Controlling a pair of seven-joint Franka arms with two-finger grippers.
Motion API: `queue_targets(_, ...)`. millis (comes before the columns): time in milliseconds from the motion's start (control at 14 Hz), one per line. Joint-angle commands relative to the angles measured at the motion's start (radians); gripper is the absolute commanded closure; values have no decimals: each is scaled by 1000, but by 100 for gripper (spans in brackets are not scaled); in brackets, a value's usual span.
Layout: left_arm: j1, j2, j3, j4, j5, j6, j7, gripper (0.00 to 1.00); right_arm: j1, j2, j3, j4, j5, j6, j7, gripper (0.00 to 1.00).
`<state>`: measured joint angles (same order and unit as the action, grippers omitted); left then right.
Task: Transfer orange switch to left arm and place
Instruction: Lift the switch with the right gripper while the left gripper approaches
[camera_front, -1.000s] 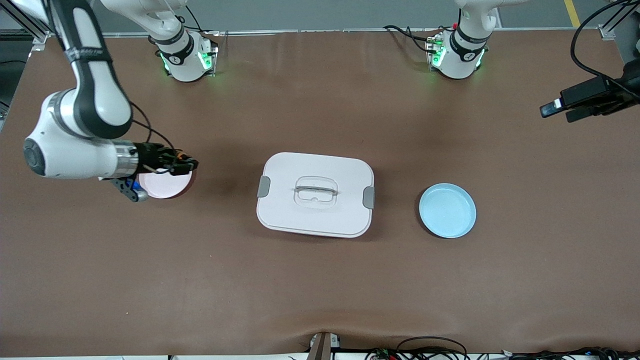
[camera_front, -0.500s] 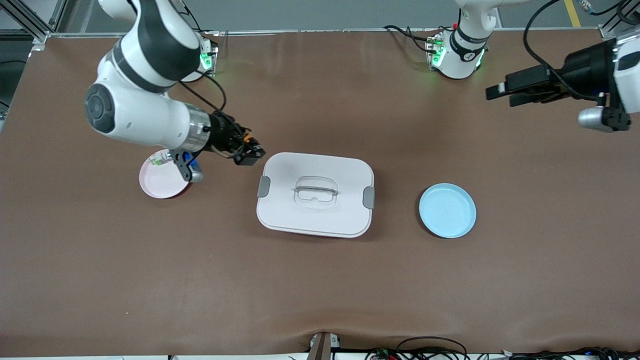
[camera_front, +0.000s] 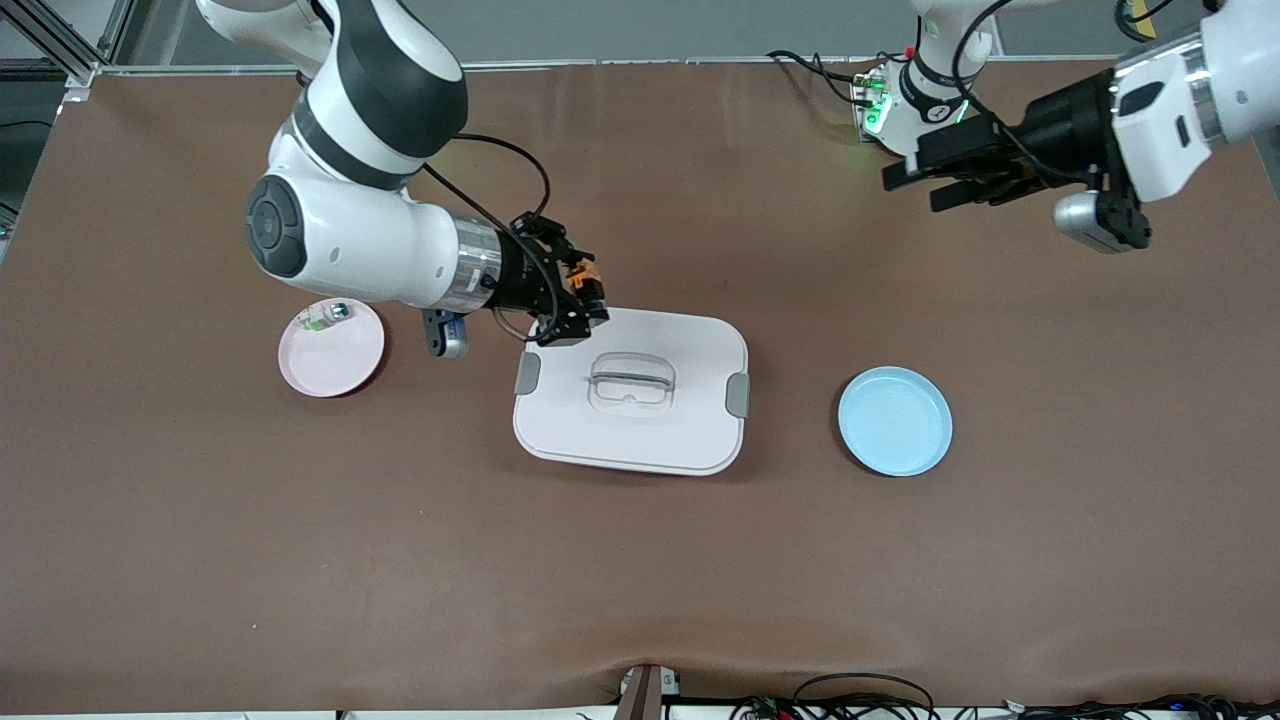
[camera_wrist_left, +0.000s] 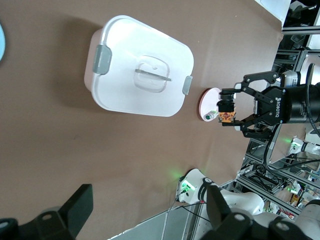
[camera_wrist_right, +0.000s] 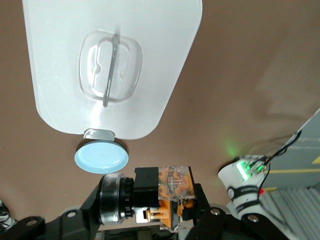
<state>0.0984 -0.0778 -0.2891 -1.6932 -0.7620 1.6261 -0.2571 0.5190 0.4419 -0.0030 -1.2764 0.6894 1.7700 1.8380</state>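
My right gripper (camera_front: 578, 300) is shut on the orange switch (camera_front: 580, 277), a black-and-orange part, and holds it in the air over the box's corner at the right arm's end. The right wrist view shows the switch (camera_wrist_right: 170, 192) clamped between the jaws. The white box (camera_front: 640, 420) with grey clips sits mid-table, and shows in both wrist views (camera_wrist_right: 55, 75) (camera_wrist_left: 125, 95). My left gripper (camera_front: 920, 185) is open and empty, up in the air near the left arm's base. The left wrist view shows its spread fingers (camera_wrist_left: 75, 210) and, farther off, the switch (camera_wrist_left: 226, 109) in the right gripper.
A pink plate (camera_front: 335, 365) at the right arm's end holds a small green-and-silver part (camera_front: 325, 318). A blue plate (camera_front: 895, 421) lies beside the box toward the left arm's end; it also shows in the right wrist view (camera_wrist_right: 100, 155).
My right gripper rose from the pink plate with the switch and swung to the box's edge. My left gripper moved in from the table's end toward the middle.
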Motion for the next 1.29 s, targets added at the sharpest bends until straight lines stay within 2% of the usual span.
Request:
queue_targets(0,9,-28,-57,-52,-45,87,-19,0,19,58,-11,121,70,-12,147,100)
queue_targets(357,6,-2,-134,-63,-79,176,-31,0,56,74,-11,175,116,52,282,100)
queue_targets(714,4,62,-196,-48,-138,285,-74,0,101,74,-8,195,162,187,346,100)
queue_targets(929,-3,96,-203,-19,-148,299,-77,0,151,74,-5,203,162,252,394,100)
queue_targets(1214,-3,104,-203,-13,-149,299,-82,0,182,74,-5,204,164,266,408,100)
